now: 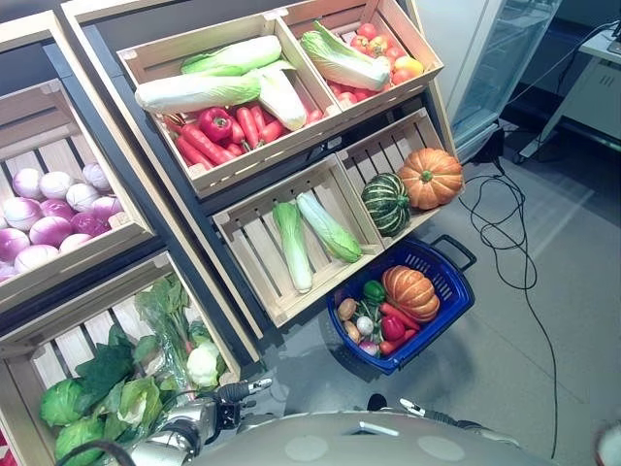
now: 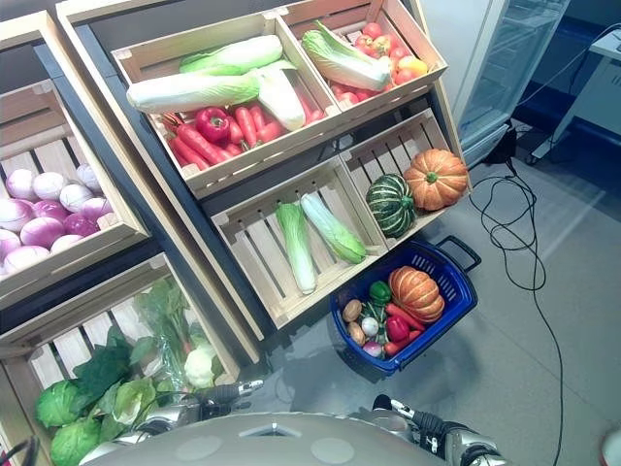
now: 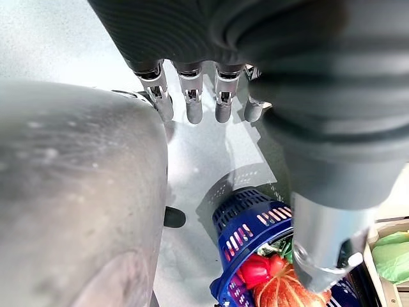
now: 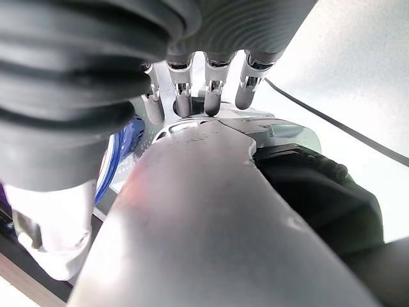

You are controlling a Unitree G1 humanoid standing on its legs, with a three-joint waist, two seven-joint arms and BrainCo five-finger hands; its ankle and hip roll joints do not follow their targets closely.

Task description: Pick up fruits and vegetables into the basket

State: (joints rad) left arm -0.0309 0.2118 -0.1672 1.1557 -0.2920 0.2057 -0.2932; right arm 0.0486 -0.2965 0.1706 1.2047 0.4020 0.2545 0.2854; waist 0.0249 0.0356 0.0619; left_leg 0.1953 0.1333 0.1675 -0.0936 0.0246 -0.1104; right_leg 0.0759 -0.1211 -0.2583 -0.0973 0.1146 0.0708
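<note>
Both the left hand (image 3: pixel 192 96) and right hand (image 4: pixel 211 86) hang relaxed, well apart from the basket (image 1: pixel 451 282) of vegetables.

Two pumpkins (image 1: pixel 431 177) (image 1: pixel 410 292), one striped green squash (image 1: pixel 386 203), several loose cabbages (image 1: pixel 292 245) (image 1: pixel 329 226) and one blue basket (image 1: pixel 450 285) are shown; five wooden crates (image 1: pixel 235 165) are counted.

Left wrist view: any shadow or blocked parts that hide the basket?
Left wrist view: the left hand and its cover block much of the basket, whose shadow falls on the floor beside it. Left eye view: basket evenly lit, unobstructed.
</note>
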